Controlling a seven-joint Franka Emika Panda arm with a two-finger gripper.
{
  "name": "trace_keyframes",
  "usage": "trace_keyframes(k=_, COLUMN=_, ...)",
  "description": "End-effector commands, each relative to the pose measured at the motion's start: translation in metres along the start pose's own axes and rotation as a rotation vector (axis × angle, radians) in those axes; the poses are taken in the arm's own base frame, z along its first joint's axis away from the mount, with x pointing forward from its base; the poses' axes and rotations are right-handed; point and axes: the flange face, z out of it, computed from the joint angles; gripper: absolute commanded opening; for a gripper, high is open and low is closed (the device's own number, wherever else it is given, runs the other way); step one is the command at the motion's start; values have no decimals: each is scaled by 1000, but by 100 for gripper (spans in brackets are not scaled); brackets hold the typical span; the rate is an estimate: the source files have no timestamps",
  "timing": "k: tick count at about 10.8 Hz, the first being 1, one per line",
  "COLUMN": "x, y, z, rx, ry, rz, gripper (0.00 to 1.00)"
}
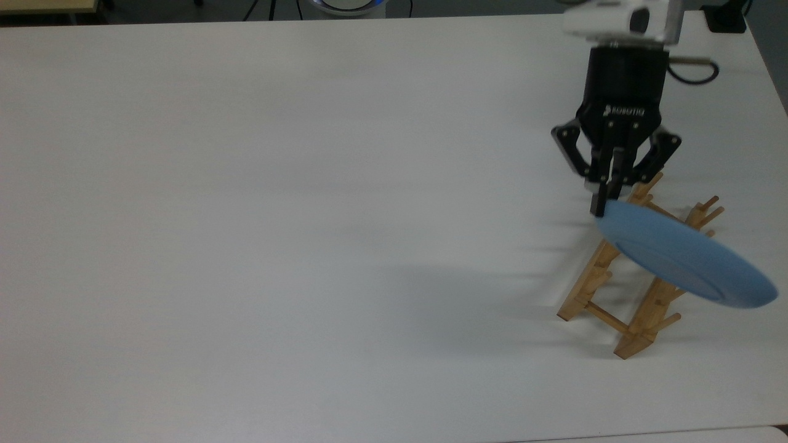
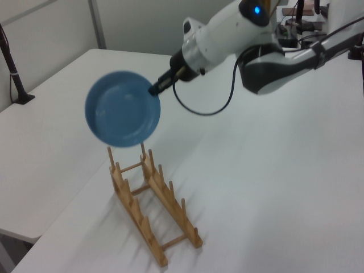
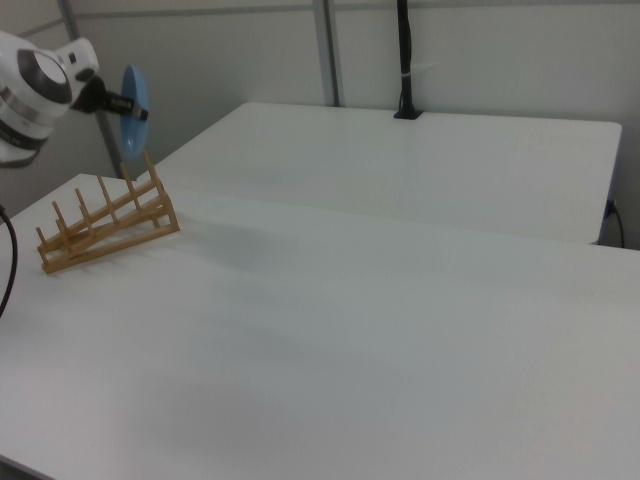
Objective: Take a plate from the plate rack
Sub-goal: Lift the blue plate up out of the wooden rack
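The light-blue plate [image 1: 683, 258] hangs in the air, tilted on edge, just above the pegs at one end of the wooden plate rack [image 1: 585, 294]. My gripper [image 1: 600, 208] points down at a slant and is shut on the plate's upper rim. In the left view the plate [image 2: 122, 108] shows its hollow face, with the gripper [image 2: 154, 89] pinching its right edge and the rack [image 2: 139, 223] below holding nothing. In the right view the plate [image 3: 135, 105] is edge-on beside the gripper [image 3: 118, 102], above the rack [image 3: 110, 230].
The rack stands on a broad white table [image 1: 277, 215], near the top view's right edge. A black pole [image 2: 11, 68] is clamped at a neighbouring table's edge at the left view's left. My arm's cable [image 2: 205, 108] loops beside the wrist.
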Motion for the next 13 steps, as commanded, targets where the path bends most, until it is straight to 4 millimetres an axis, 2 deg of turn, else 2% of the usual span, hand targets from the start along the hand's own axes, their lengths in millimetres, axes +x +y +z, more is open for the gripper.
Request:
trace_keyframes(k=1, x=30, y=53, z=-46, rx=-53, ry=-2, rz=97, gripper=0)
trace_keyframes(k=4, x=40, y=126, z=-50, rx=-139, ry=-262, rz=121, gripper=0)
trace_keyframes(k=6, x=52, y=189, z=-69, rx=-75, ry=-460, rz=75, gripper=0)
trace_keyframes(k=8, x=51, y=250, z=-79, rx=-3, ry=-621, rz=-28, gripper=0)
trace_keyframes(k=11, x=29, y=355, z=-85, rx=129, ry=-868, rz=-171, gripper=0)
trace_keyframes(k=12, x=18, y=390, z=-83, rx=181, ry=-920, rz=-194, gripper=0)
trace_keyframes(k=13, x=-2, y=419, z=-70, rx=221, ry=-963, rz=-189, gripper=0)
